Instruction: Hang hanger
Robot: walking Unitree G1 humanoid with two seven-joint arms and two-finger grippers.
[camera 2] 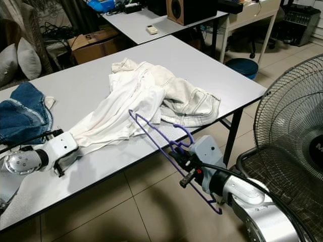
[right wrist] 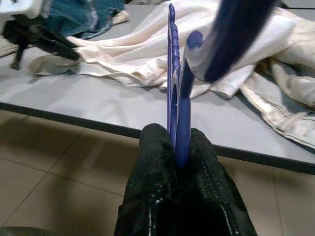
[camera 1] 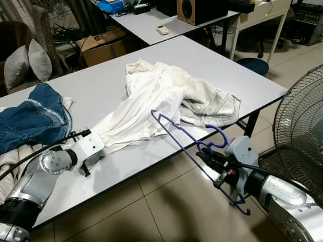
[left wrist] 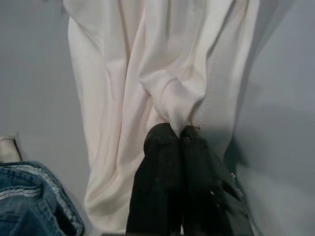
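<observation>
Two grippers worked: the left gripper [left wrist: 176,132] pinched the white shirt [camera 1: 139,113] on the table [camera 1: 91,85]; the right gripper [right wrist: 181,140] clamped the hanger [camera 1: 181,141] off the near edge.

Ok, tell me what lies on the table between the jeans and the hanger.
The white shirt, pinched by the left end effector, spreads between the jeans and the hanger, seen in both eye views.

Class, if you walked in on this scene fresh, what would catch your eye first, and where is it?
The purple hanger, clamped in the right gripper and held over the table's near edge. Next, the heap of white clothes mid-table, one end pinched by the left gripper. Blue jeans lie at the table's left.
</observation>
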